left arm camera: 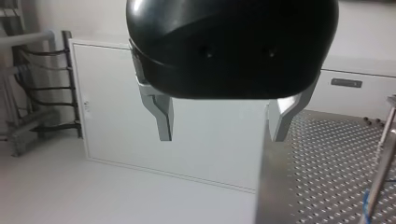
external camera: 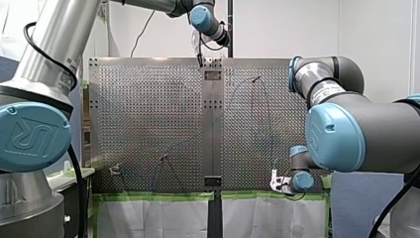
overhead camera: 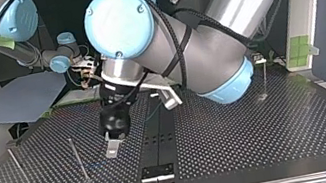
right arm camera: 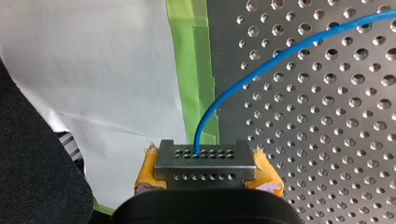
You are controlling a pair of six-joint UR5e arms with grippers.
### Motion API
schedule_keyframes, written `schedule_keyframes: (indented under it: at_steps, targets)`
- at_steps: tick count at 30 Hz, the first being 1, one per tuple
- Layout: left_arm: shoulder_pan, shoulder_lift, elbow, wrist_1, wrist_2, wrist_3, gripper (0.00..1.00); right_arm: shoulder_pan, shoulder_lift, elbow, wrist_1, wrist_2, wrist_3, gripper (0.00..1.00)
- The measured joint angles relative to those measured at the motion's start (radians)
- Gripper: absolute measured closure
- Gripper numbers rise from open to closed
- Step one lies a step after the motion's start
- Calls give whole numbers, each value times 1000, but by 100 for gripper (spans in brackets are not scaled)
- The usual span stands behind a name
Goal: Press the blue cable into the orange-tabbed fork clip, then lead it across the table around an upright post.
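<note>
Blue cable [right arm camera: 243,84]: being pinched at one end between yellow pads [right arm camera: 268,175], trailing out over the perforated bench [right arm camera: 327,140].
Right end effector [right arm camera: 205,161]: clenching on the cable, hanging at the bench's near edge in the front view.
Left end effector [left arm camera: 222,135]: gaping wide, metal fingers [left arm camera: 161,116] holding nothing, hovering by the bench's far edge.
Upright post [left arm camera: 380,172]: standing just beside my left end effector.

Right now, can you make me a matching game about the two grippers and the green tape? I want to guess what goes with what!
Things:
1. left gripper
2. right gripper
3. green tape

Places or states:
A. runs along the table's edge
B. open, nothing between its fingers
C. shut on the blue cable

Right pairs: 1-B, 2-C, 3-A.
</note>
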Motion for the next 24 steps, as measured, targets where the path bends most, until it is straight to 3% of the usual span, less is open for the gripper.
schedule_keyframes:
  at_steps: [17,24]
  targets:
    - [0,140,-140,140,-5,-20,0,3,0,-2,6,1,-6,100]
    - [0,199,-199,200,-33,-40,0,3,0,-3,6,1,-6,100]
